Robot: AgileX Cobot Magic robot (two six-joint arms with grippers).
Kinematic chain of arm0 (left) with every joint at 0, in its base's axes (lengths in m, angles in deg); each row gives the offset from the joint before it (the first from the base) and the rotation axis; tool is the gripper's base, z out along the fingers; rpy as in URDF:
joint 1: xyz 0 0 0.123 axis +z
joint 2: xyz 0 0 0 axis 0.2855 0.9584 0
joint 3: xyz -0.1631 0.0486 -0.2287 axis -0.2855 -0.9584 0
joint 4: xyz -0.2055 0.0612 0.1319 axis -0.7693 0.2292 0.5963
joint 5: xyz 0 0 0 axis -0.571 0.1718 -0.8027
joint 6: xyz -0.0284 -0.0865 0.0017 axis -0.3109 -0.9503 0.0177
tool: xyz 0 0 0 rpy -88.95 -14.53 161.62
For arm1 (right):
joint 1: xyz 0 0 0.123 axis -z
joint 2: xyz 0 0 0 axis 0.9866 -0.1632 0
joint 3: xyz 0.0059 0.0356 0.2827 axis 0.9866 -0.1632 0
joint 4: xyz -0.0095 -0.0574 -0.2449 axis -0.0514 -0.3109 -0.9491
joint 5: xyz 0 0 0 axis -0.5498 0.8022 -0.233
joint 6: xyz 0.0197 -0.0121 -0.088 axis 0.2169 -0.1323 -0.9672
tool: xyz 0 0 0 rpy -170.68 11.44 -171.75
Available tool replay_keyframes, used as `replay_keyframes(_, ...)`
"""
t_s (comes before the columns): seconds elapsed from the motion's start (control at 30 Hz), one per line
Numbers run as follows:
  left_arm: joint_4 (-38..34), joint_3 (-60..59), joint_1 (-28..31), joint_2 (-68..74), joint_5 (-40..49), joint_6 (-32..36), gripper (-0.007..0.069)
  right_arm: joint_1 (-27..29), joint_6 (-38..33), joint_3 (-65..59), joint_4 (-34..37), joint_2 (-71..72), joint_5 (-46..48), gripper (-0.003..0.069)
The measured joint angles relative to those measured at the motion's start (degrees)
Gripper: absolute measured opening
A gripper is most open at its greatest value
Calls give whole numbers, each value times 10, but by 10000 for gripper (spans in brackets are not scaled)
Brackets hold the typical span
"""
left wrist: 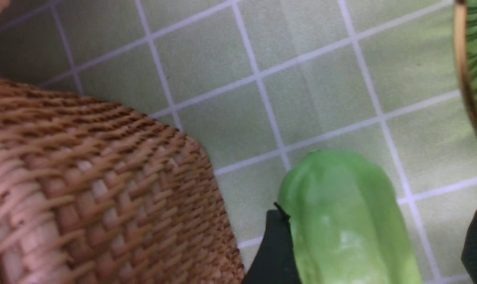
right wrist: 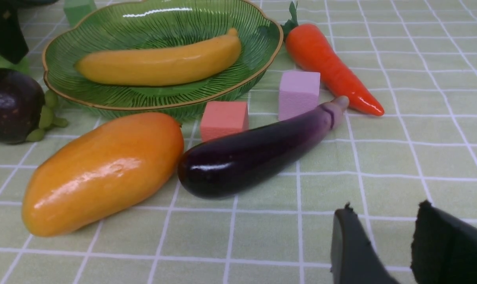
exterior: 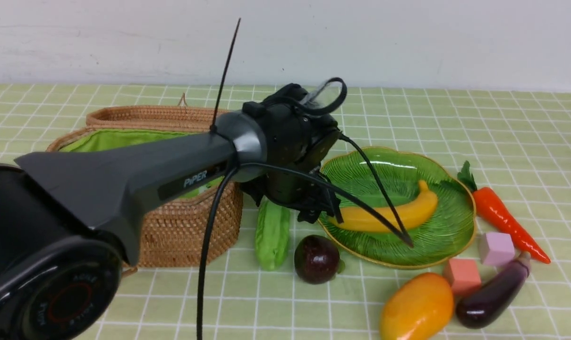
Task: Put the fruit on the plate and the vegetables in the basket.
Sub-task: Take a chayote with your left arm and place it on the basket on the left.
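Presently straddled off-centre by the open left gripper [left wrist: 376,221], the gourd [left wrist: 341,236] could be knocked toward the basket [left wrist: 84,177] at nine o'clock.

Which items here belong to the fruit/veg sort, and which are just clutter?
Part of the job: banana, mango, dark round fruit, plate, gourd, carrot, eggplant, basket.

Just lying about: lilac cube, salmon cube, green cube.
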Motion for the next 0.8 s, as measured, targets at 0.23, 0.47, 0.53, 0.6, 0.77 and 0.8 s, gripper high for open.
replay_keyframes(0.23,10,41,-29,0,52,34,553,0,0,0,0,0,0,240)
replay_keyframes(0.47,-1,44,-29,8,83,30,551,0,0,0,0,0,0,240)
replay_keyframes(0.53,8,45,-28,16,84,30,551,0,0,0,0,0,0,240)
replay_keyframes(0.6,13,45,-27,29,84,30,550,0,0,0,0,0,0,240)
replay_keyframes(0.77,20,45,-26,42,87,29,550,0,0,0,0,0,0,240)
replay_keyframes(0.8,22,45,-26,42,87,29,550,0,0,0,0,0,0,240)
